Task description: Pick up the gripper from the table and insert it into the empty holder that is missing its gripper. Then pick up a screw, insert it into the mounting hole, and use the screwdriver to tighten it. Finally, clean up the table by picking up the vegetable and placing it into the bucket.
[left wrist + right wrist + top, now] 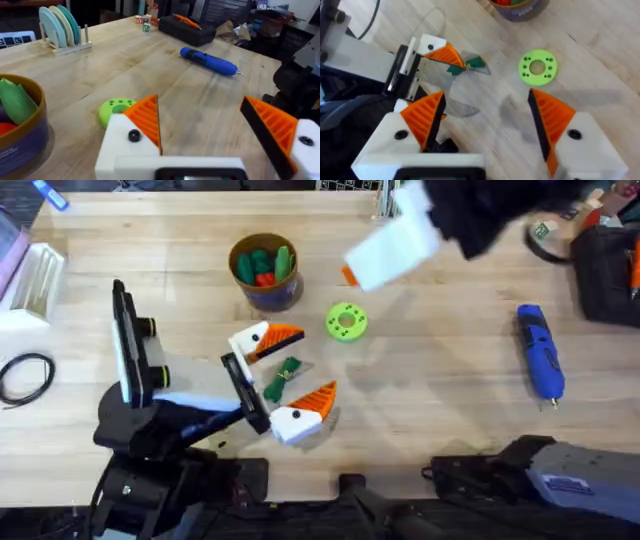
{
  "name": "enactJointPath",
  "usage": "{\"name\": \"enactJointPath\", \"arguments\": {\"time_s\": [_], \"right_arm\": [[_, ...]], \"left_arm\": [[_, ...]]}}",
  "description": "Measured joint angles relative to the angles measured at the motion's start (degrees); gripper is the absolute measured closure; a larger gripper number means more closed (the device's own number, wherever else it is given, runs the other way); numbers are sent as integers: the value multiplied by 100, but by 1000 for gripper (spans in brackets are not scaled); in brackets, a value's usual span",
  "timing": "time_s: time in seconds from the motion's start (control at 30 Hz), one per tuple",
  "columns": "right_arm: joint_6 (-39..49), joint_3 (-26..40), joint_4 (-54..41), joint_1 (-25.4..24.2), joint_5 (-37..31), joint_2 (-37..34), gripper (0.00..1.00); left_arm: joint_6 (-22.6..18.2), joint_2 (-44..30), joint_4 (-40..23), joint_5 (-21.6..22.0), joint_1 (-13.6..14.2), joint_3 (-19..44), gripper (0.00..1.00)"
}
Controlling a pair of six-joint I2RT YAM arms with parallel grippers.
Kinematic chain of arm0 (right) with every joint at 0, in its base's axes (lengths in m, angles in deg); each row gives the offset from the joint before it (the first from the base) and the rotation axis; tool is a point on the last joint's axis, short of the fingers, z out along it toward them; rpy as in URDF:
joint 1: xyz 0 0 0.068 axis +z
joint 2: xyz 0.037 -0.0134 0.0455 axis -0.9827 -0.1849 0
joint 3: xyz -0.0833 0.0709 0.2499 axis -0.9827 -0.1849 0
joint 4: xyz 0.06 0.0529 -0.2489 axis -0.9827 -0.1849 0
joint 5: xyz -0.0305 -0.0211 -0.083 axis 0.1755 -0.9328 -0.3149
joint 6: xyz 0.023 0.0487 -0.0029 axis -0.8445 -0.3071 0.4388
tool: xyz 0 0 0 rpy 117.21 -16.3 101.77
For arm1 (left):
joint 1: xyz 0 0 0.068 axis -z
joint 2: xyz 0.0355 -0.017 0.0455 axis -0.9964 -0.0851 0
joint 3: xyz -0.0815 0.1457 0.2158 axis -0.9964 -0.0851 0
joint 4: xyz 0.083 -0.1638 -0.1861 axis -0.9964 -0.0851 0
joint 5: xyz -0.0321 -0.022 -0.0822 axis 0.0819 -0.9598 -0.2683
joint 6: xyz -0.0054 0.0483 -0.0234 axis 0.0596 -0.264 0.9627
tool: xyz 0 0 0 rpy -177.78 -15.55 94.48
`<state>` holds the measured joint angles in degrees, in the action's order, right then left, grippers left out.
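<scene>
Hovering above the vegetable (283, 376) with my left gripper (290, 376), fingers spread and well above the table, I judge it must first come down to close and lift toward the bucket (266, 271). My right gripper (487, 120), also spread and empty, hangs high, clear of that path.

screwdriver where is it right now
In the overhead view the blue screwdriver lies on the table's right side, apart from the green ring-shaped disc, near a black case.
</scene>
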<state>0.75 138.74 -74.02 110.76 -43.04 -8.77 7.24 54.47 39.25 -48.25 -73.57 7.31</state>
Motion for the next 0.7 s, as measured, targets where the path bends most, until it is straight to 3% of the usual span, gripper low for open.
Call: {"name": "enactJointPath", "arguments": {"time_s": [0.27, 0.43, 0.6, 0.7], "right_arm": [[-612, -1998, 852, -541, 154, 2224, 10], [-762, -2743, 1082, -561, 511, 3213, 8], [197, -3323, 698, -572, 1459, 3637, 9], [772, -3632, 645, -572, 1781, 3662, 8]], "left_arm": [[-17, 0, 0, 0, 0, 0, 13], [-17, 0, 0, 0, 0, 0, 13], [-17, 0, 0, 0, 0, 0, 9], [-22, 0, 2, 0, 0, 0, 99]]}}
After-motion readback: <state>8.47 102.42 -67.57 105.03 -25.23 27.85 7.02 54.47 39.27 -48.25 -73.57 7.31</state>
